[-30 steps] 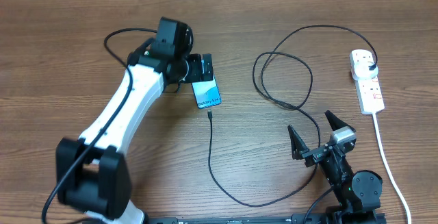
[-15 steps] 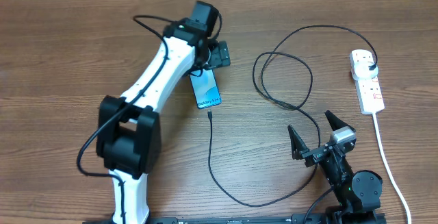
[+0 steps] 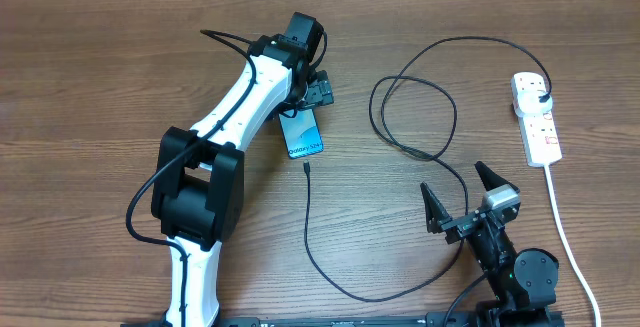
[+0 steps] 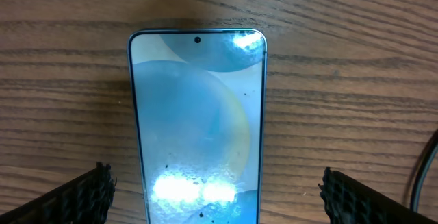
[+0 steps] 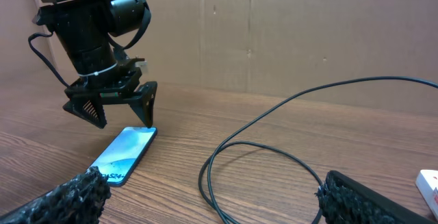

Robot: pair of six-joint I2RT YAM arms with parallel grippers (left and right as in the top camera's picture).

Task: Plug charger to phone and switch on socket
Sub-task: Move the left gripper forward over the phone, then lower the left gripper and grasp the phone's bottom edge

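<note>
Left end effector (image 5: 126,121) spread above phone (image 3: 302,134) far end, fingers (image 4: 85,195) outside both long edges; right end effector (image 3: 452,179) spread, empty.

Looks like a robot lab bench: wood-grain table (image 3: 90,57) with a white-and-black arm (image 3: 235,112) at 7 o'clock, a second arm (image 3: 522,269) at 5 o'clock, and a plain cardboard wall (image 5: 308,32) along 12 o'clock.
</note>
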